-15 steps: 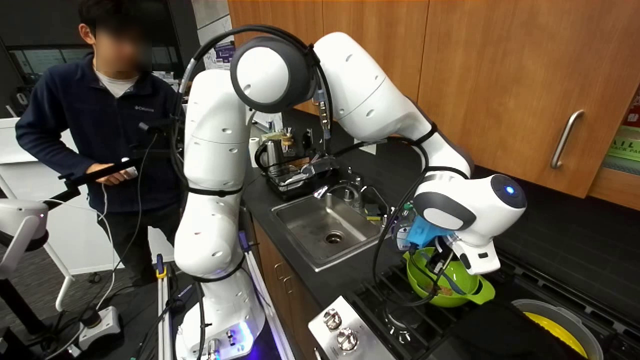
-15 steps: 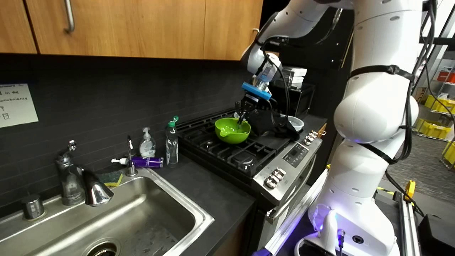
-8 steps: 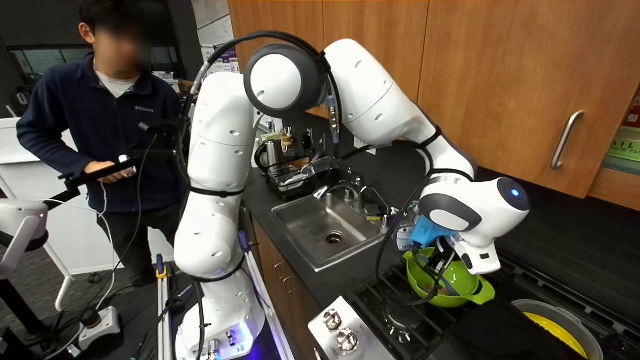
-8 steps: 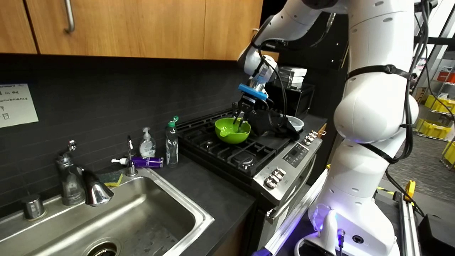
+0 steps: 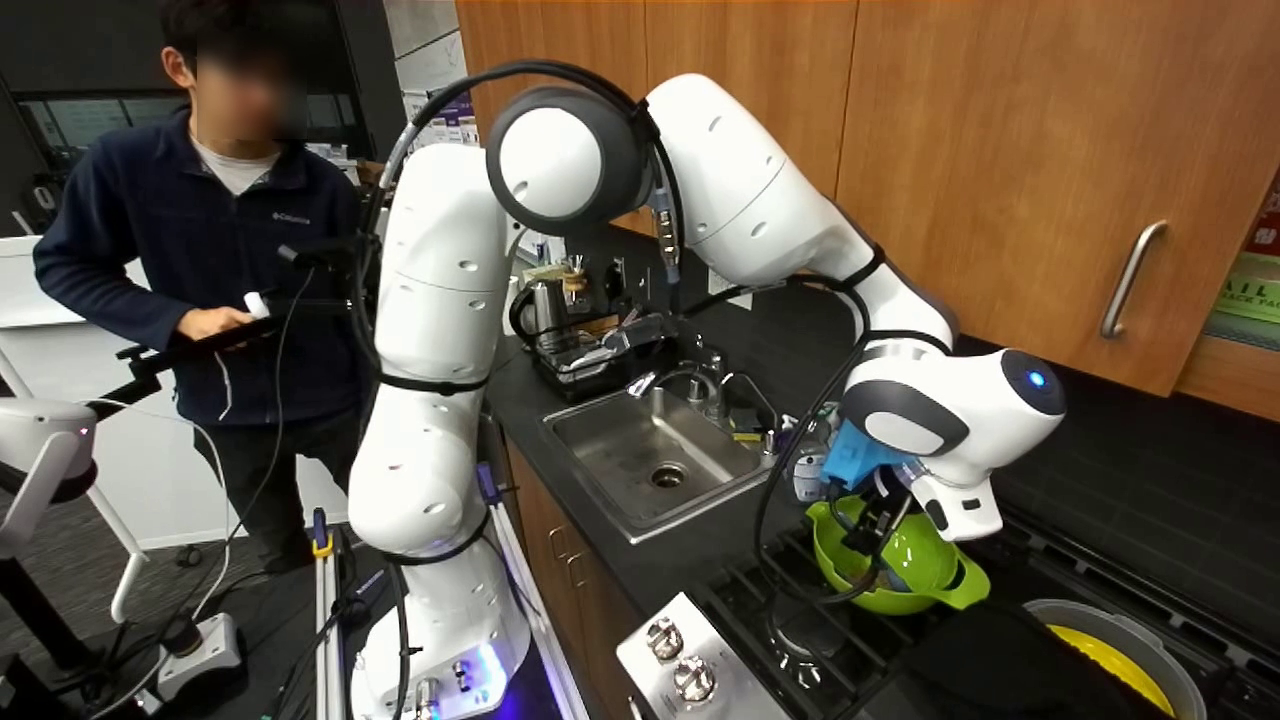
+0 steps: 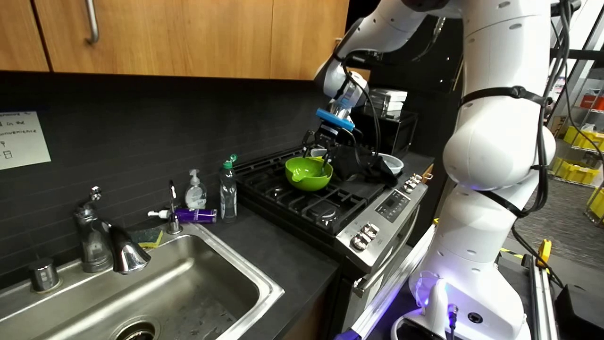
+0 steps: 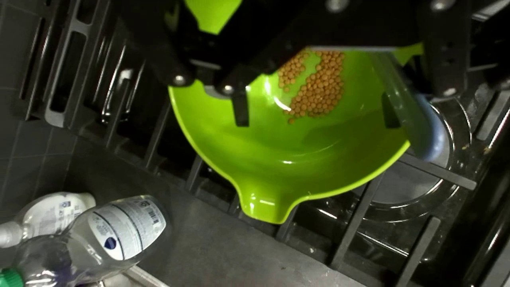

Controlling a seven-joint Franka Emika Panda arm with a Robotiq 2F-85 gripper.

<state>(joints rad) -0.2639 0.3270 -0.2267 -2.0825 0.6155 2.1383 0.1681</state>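
Observation:
My gripper point(image 7: 316, 119) is open over the green bowl point(image 7: 271, 167), its two black fingers well apart with nothing gripped between them. In the wrist view, small orange-brown pellets point(image 7: 318, 91) lie in the bottom of the bowl between the fingertips. A translucent blue-grey utensil point(image 7: 422, 123) leans across the bowl's rim beside the right-hand finger and partly covers it; whether they touch I cannot tell. The utensil's other end is hidden behind the gripper. Both exterior views show the bowl point(image 5: 930, 560) on the stove grate, with the gripper point(image 6: 315, 155) reaching down to its opening.
The black stove point(image 6: 302, 208) has knobs along its front. A grey pot with a yellow inside point(image 5: 1110, 660) and a black cloth point(image 5: 1000, 660) stand near the bowl. Soap bottles point(image 6: 228, 193) are between stove and sink point(image 5: 655, 440). Wooden cabinets point(image 5: 1000, 180) hang above. A person stands behind the arm.
The gripper's fingers have spread from shut to wide apart above the bowl. The arm has shifted slightly, while the bowl has stayed where it was.

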